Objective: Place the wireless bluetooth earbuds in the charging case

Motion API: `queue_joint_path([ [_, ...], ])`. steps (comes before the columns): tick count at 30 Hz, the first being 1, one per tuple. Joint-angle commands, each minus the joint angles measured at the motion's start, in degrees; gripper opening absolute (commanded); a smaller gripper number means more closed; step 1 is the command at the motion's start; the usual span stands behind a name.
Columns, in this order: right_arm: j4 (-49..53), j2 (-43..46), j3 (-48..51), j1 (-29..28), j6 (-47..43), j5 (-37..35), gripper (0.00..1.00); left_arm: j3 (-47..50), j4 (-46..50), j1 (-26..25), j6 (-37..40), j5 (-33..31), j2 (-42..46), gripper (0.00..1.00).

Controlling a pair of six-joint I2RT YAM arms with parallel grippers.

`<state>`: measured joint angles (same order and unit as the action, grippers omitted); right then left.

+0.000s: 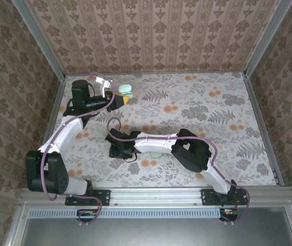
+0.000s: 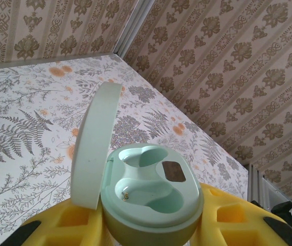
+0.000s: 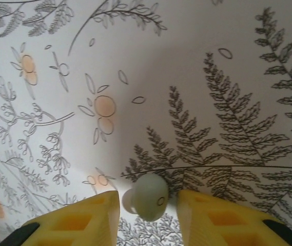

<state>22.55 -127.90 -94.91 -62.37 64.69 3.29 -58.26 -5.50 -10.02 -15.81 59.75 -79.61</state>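
Observation:
The mint charging case (image 2: pixel 153 197) stands open in the left wrist view, its lid (image 2: pixel 97 143) swung up to the left and both sockets empty. My left gripper (image 2: pixel 153 228) is shut on the case's body with its yellow fingers (image 2: pixel 228 218), holding it above the far-left table (image 1: pixel 126 90). One mint earbud (image 3: pixel 148 197) lies on the cloth between the yellow fingers (image 3: pixel 84 220) of my right gripper (image 3: pixel 148 212). That gripper is open, with a gap on each side of the earbud. From above, the right gripper (image 1: pixel 116 149) sits low at the table's centre-left.
A small mint object (image 1: pixel 156 154) lies on the floral cloth (image 1: pixel 212 118), partly hidden under the right forearm. Patterned walls (image 1: pixel 156 36) close the table on three sides, and a metal rail (image 1: pixel 151 195) runs along the near edge.

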Motion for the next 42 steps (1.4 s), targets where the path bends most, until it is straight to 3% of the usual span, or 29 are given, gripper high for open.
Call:
queue_joint_path([
  [1,2.9,-1.62,-1.57,0.22,-0.7,-1.2,0.35,-1.42,0.2,0.44,1.4,0.64,1.43,0.17],
  [21,6.37,-0.54,-0.96,2.83,-7.12,-1.68,0.2,-1.11,0.9,0.33,1.85,0.83,2.26,0.17],
  [31,5.41,13.71,11.6,9.59,-11.86,-3.59,0.18,-0.48,1.17,-0.98,3.21,0.68,2.27,0.17],
  [42,11.51,34.69,21.25,19.7,-17.18,-3.53,0.18,4.48,-6.96,-6.06,5.83,1.73,3.0,0.18],
])
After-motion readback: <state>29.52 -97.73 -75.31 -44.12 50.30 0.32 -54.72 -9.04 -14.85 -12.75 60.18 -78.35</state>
